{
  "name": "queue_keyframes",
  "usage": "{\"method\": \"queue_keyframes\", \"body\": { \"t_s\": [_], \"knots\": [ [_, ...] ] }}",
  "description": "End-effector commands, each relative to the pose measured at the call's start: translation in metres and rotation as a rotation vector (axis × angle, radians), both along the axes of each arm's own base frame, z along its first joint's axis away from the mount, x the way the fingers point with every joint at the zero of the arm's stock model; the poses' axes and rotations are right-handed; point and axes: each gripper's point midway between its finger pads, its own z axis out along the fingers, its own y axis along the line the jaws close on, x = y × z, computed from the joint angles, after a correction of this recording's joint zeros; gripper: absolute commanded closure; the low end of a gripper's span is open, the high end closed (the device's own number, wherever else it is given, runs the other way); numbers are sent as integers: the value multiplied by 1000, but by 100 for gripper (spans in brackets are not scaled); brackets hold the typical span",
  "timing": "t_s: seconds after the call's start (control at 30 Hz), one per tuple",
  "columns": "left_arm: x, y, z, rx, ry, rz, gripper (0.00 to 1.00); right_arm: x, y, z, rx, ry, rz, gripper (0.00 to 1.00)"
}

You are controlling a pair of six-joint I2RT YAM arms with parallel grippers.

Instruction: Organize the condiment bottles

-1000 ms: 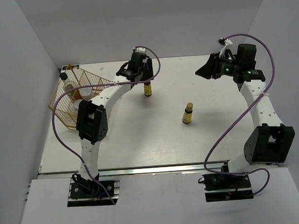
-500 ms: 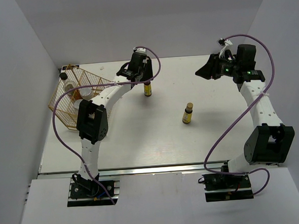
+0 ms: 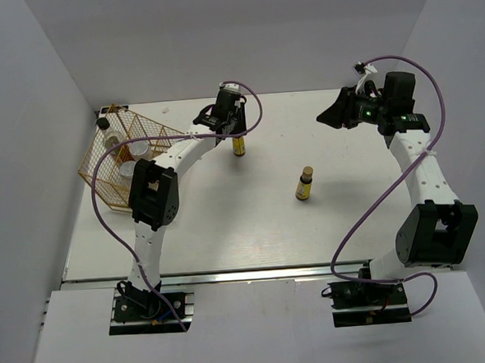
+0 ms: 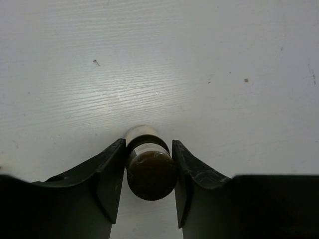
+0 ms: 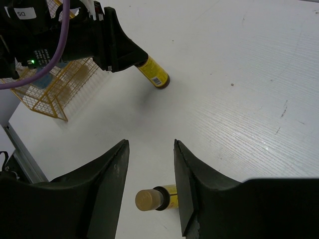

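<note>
An amber bottle with a yellow label [image 3: 239, 145] stands at the back of the table. My left gripper [image 3: 232, 126] comes down on it from above. In the left wrist view that gripper [image 4: 148, 143] is closing on this amber bottle [image 4: 151, 172], one finger at each side. A second amber bottle with a tan cap [image 3: 304, 184] stands alone mid-table. In the right wrist view the second bottle [image 5: 157, 198] shows far below my right gripper [image 5: 149, 144], whose jaws are open with nothing between them. My right gripper [image 3: 331, 117] hangs high at the back right.
A gold wire basket [image 3: 102, 178] sits at the back left with white bottles [image 3: 133, 147] inside and a small black cap [image 3: 103, 122] at its far corner. The basket [image 5: 50, 94] is also visible in the right wrist view. White walls close in the back and sides.
My left gripper's jaws have closed in around the amber bottle, and its wrist has shifted slightly down. The right arm and the other bottle have not moved.
</note>
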Motion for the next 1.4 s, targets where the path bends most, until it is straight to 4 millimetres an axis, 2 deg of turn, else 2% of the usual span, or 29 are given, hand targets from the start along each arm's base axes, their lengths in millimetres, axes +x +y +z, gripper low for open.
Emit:
{"method": "queue_keyframes", "body": {
  "t_s": [0.0, 0.17, 0.27, 0.4, 0.43, 0.5, 0.53, 0.57, 0.63, 0.67, 0.77, 0.8, 0.83, 0.9, 0.93, 0.97, 1.07, 1.17, 1.37],
  "knots": [
    [2, -5, 24, -21, -40, -6, 50, -5, 1, 17, 7, -63, 14, 53],
    [4, -4, 35, -20, -70, 0, 57, -5, 1, 15, 3, -61, 16, 54],
    [5, -3, 51, -30, -98, 6, 65, -6, 1, 14, 1, -60, 17, 54],
    [1, 6, 87, -29, -154, 17, 82, -9, 1, 14, -3, -65, 19, 54],
    [-3, 11, 107, -36, -186, 22, 85, -9, 0, 14, -4, -68, 18, 54],
    [-10, 21, 126, -12, -214, 31, 91, -11, 1, 13, -3, -65, 20, 54],
    [-17, 26, 150, -22, -248, 33, 96, -12, 1, 12, 0, -64, 23, 54],
    [-21, 31, 159, -17, -261, 36, 99, -13, 2, 11, 6, -57, 25, 54],
    [-30, 39, 176, -2, -275, 37, 100, -14, 2, 10, 11, -49, 24, 55],
    [-39, 46, 192, -4, -292, 43, 100, -15, 3, 10, 17, -48, 27, 56],
    [-50, 69, 209, 28, -303, 88, 100, -17, 5, 9, 33, -36, 38, 66],
    [-51, 77, 209, 40, -298, 105, 100, -17, 6, 9, 34, -38, 43, 77],
    [-52, 86, 209, 50, -293, 125, 100, -17, 7, 9, 35, -37, 47, 84],
    [-51, 116, 201, 70, -265, 181, 100, -17, 7, 8, 30, -37, 51, 100],
    [-51, 124, 199, 55, -256, 197, 100, -17, 7, 8, 25, -38, 57, 100],
    [-47, 142, 198, 50, -255, 232, 100, -17, 7, 8, 21, -40, 57, 100],
    [-48, 171, 196, 52, -247, 286, 100, -17, 6, 8, 10, -42, 57, 100],
    [-47, 190, 192, 71, -241, 314, 100, -19, 5, 6, 5, -41, 55, 100],
    [-44, 200, 166, 111, -210, 321, 100, -19, 5, 5, 1, -41, 48, 100]
  ]
}}
